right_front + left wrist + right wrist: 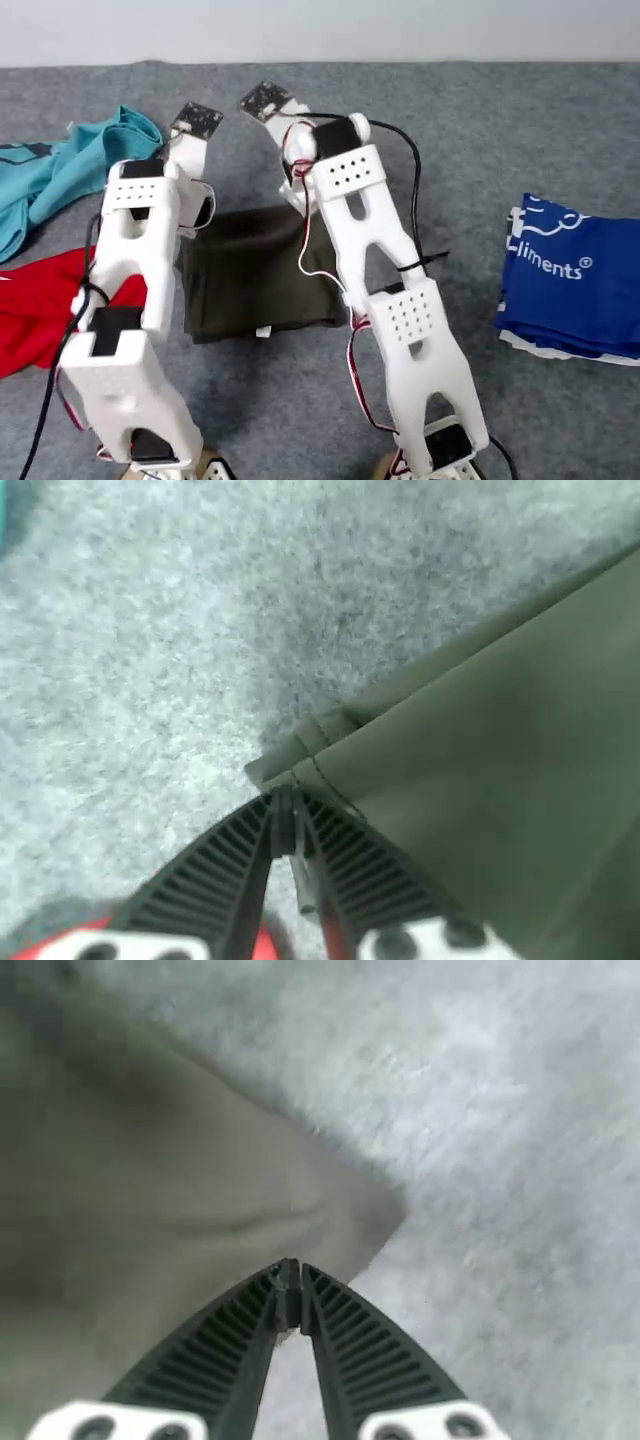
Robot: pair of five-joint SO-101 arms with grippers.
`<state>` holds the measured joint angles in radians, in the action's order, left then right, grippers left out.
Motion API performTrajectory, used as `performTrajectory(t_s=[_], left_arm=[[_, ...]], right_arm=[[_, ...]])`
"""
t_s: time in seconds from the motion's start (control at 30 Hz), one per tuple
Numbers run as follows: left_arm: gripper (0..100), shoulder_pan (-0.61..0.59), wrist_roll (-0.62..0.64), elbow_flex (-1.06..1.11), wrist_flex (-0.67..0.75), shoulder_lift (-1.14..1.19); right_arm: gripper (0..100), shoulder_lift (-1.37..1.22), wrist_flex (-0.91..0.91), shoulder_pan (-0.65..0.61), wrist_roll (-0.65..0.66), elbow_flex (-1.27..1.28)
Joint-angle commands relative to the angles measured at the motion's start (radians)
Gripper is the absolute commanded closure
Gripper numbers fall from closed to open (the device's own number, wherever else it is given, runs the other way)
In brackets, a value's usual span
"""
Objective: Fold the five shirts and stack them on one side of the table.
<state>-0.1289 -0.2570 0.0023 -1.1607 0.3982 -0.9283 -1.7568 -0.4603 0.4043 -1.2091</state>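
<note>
Risk first: the grey table (480, 120) is fuzzy felt, so if I drag the olive shirt (250, 270) the nap could snag it and undo the fold. It lies mid-table between my arms, a soft matte rectangle with a stitched hem. Blue shirt (580, 270) sits folded flat at the right; red shirt (30, 310) and teal shirt (70, 165) lie crumpled at the left. Left gripper (285, 800) fingers closed at a hem corner, right gripper (290, 1270) closed at another; can't tell if either pinches cloth, a thin bite could slip
</note>
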Motion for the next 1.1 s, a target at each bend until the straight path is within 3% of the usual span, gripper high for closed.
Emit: performTrajectory(t_s=[0.0, 0.2, 0.5, 0.83, 1.07], left_arm=[[99, -0.002, 0.003, -0.059, 0.02, 0.018], [99, -0.002, 0.003, -0.093, 0.028, 0.072], [99, -0.003, 0.003, -0.223, 0.006, 0.175], [99, -0.046, 0.003, -0.641, -0.236, 0.404], [99, -0.038, 0.038, -0.903, -0.42, 0.423]], right_arm=[[98.8, 0.246, -0.044, -0.005, -0.015, 0.295], [98.9, 0.384, -0.028, -0.008, -0.086, 0.608], [98.9, 0.308, -0.015, -0.105, -0.091, 0.678], [98.9, 0.24, -0.031, -0.107, -0.089, 0.678], [98.9, 0.325, -0.033, -0.11, -0.089, 0.677]])
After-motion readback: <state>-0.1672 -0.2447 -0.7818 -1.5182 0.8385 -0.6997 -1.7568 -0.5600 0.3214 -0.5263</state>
